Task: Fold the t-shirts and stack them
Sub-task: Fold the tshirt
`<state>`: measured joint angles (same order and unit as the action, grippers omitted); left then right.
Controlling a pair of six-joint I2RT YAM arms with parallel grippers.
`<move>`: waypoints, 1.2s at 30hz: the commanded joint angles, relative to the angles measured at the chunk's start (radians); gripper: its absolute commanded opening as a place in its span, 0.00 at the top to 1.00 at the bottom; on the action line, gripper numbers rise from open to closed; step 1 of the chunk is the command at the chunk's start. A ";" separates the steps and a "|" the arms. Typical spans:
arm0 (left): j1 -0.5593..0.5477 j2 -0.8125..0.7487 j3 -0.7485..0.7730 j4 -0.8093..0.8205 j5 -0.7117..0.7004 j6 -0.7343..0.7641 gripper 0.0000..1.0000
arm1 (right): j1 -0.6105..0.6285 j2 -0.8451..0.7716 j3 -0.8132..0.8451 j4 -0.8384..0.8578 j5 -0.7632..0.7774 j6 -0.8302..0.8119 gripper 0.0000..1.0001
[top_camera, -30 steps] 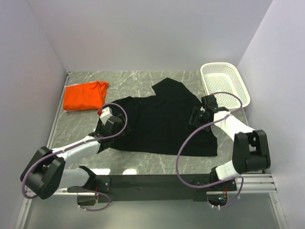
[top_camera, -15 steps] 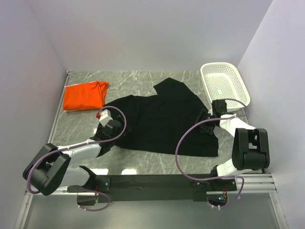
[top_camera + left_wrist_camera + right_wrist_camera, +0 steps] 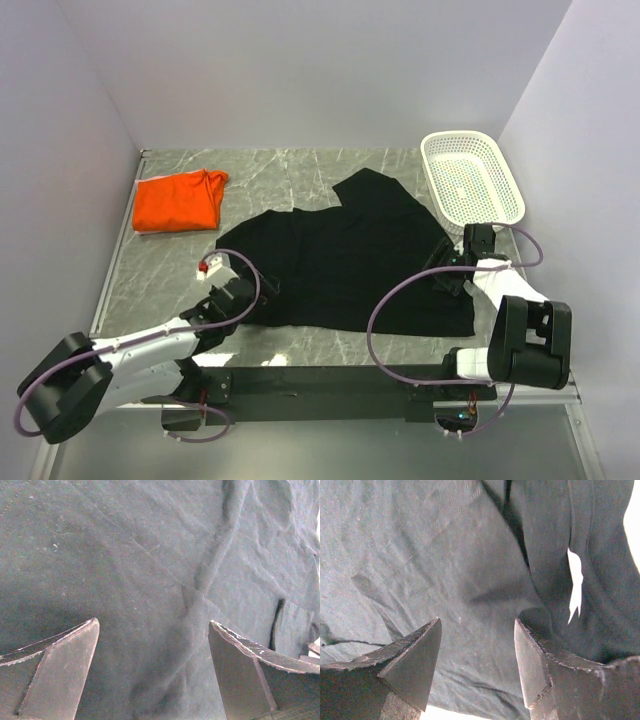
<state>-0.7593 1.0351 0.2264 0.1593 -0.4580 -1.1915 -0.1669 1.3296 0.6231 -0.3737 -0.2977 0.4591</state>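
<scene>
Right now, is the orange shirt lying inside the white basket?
No, the orange shirt lies flat at far left, well apart from the white basket at far right.

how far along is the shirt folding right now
Done: the orange t-shirt lies as a compact, folded-looking bundle at the far left. In hand: the black t-shirt lies spread out and wrinkled. The left end effector and right end effector are both open, low over its cloth, gripping nothing. Left: fold the black one, then stack the two shirts.
</scene>
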 commanded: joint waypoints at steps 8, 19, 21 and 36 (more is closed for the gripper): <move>-0.169 -0.066 -0.021 -0.416 -0.017 -0.200 0.01 | -0.005 -0.118 -0.030 -0.042 0.043 0.019 0.33; -0.028 -0.204 0.352 -0.615 -0.275 0.120 0.01 | 0.141 -0.286 0.030 -0.079 0.061 -0.016 0.33; 0.081 -0.155 0.392 -0.531 -0.200 0.237 0.01 | 0.162 -0.290 0.047 -0.077 0.065 -0.014 0.33; 0.417 0.419 0.608 -0.192 -0.037 0.581 0.06 | 0.444 -0.112 0.046 0.045 0.092 0.019 0.33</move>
<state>-0.3489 1.4055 0.7547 -0.1482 -0.5194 -0.6945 0.2401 1.2011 0.6437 -0.3847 -0.2169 0.4709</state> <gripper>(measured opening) 0.946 0.670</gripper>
